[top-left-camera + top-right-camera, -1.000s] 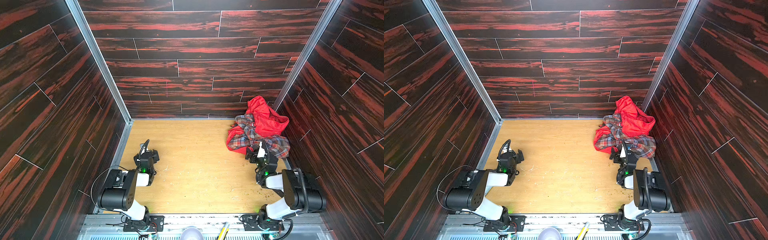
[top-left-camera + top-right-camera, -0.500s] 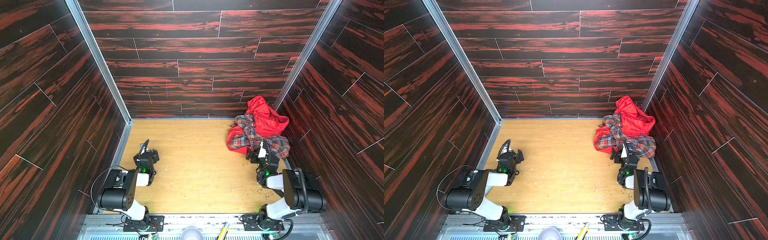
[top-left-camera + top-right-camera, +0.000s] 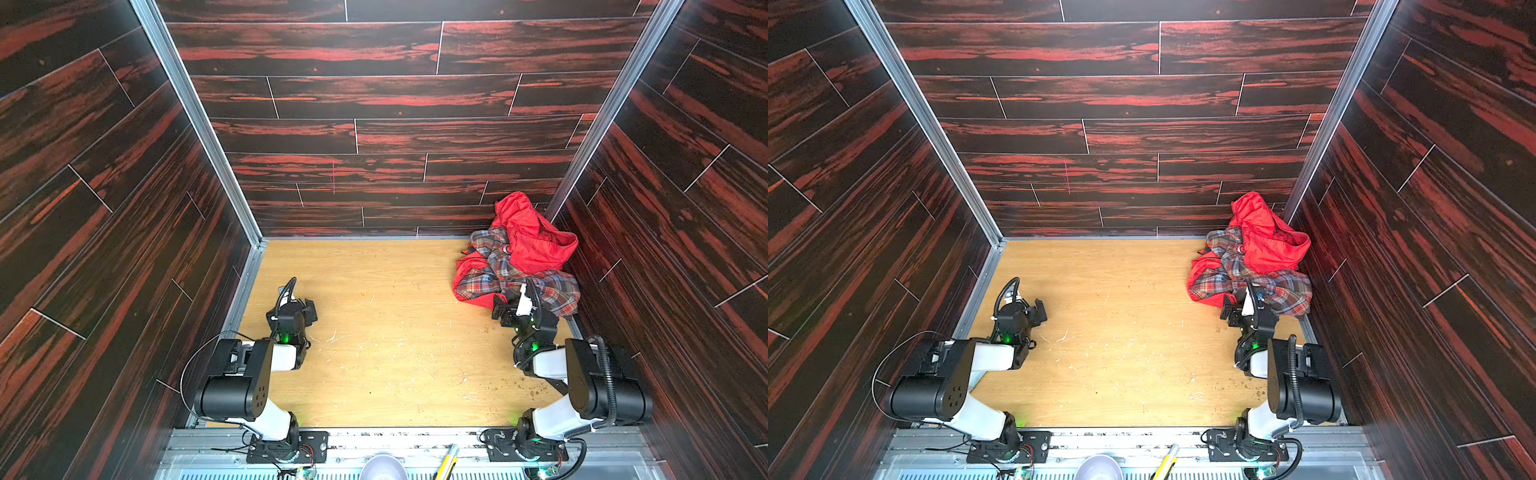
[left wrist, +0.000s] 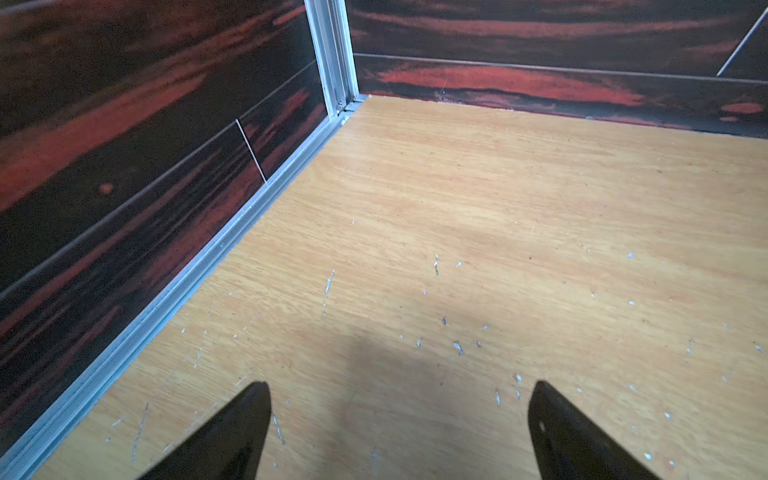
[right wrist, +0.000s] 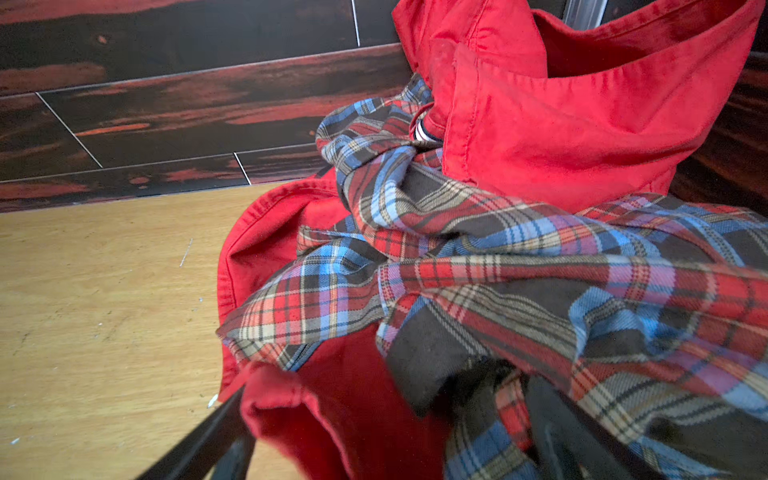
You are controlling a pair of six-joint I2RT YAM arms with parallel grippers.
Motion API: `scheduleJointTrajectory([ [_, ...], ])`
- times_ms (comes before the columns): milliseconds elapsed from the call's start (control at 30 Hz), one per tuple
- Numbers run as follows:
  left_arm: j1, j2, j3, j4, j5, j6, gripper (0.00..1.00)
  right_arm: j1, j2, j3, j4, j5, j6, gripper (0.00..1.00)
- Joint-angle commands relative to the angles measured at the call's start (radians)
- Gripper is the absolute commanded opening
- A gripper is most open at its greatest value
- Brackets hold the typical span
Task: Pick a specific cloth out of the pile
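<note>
The right jaws stood wide apart, clamping nothing, tips at the near edge of the pile [image 3: 517, 266] of muted plaid shirt [image 5: 478, 266] and bright red garment [image 5: 561, 124] in the far right corner of the wooden surface [image 3: 395, 332]. The left jaws gaped empty. Where the red-and-black check cloth lay could not be told.

The pile [image 3: 516, 266] sits heaped in the far right corner of the tabletop [image 3: 374, 340]. A plain bright red garment [image 3: 530, 237] rises crumpled at the back, and a muted grey-blue-red plaid shirt [image 3: 486, 276] lies twisted across its front.
</note>
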Motion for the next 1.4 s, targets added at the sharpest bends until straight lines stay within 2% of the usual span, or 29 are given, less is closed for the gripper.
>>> scheduleJointTrajectory([
  [0, 0.005, -0.031, 0.018, -0.005, 0.008, 0.001, 0.99, -0.004, 0.009, 0.013, 0.006, -0.008, 0.004, 0.99],
  [333, 0.023, -0.036, 0.010, 0.003, 0.006, -0.027, 0.99, -0.004, 0.007, 0.009, 0.016, -0.002, 0.011, 0.98],
  [433, 0.026, -0.039, 0.022, 0.038, -0.005, -0.021, 0.99, -0.004, -0.093, 0.004, -0.057, 0.084, 0.041, 0.98],
  [467, 0.025, -0.074, 0.059, -0.038, 0.002, -0.006, 0.99, -0.004, -0.145, 0.002, -0.099, 0.099, 0.044, 0.98],
  [500, 0.025, -0.135, 0.110, -0.218, 0.078, 0.021, 0.99, -0.003, -0.198, 0.012, -0.156, 0.102, 0.043, 0.98],
  [533, 0.017, -0.184, 0.163, -0.355, 0.104, 0.037, 0.99, -0.002, -0.237, 0.031, -0.206, 0.097, 0.039, 0.98],
  [600, 0.009, -0.289, 0.252, -0.545, 0.103, 0.004, 0.99, -0.001, -0.295, 0.096, -0.329, 0.128, 0.057, 0.98],
  [667, 0.008, -0.378, 0.339, -0.716, 0.097, -0.039, 0.99, 0.009, -0.299, 0.255, -0.565, 0.156, 0.067, 0.98],
  [733, 0.005, -0.441, 0.441, -0.919, 0.152, -0.078, 0.99, 0.050, -0.241, 0.461, -0.812, 0.211, 0.044, 0.99],
  [833, -0.014, -0.474, 0.562, -1.161, 0.343, -0.163, 0.99, 0.143, -0.102, 0.764, -1.101, 0.309, -0.014, 0.98],
  [900, -0.060, -0.466, 0.634, -1.290, 0.438, -0.221, 0.99, 0.205, -0.016, 0.941, -1.249, 0.312, -0.057, 0.96],
  [967, -0.138, -0.454, 0.679, -1.344, 0.490, -0.258, 0.99, 0.249, 0.044, 1.048, -1.333, 0.286, -0.082, 0.95],
  [1100, -0.320, -0.406, 0.767, -1.396, 0.391, -0.289, 0.99, 0.283, 0.139, 1.167, -1.416, 0.146, -0.101, 0.90],
  [1167, -0.368, -0.379, 0.796, -1.394, 0.351, -0.328, 0.99, 0.292, 0.207, 1.222, -1.452, 0.118, -0.127, 0.89],
  [1233, -0.393, -0.354, 0.813, -1.369, 0.350, -0.371, 0.99, 0.295, 0.300, 1.313, -1.529, 0.087, -0.157, 0.80],
  [1367, -0.458, -0.288, 0.863, -1.357, 0.361, -0.386, 0.99, 0.294, 0.534, 1.561, -1.687, 0.165, -0.177, 0.68],
])
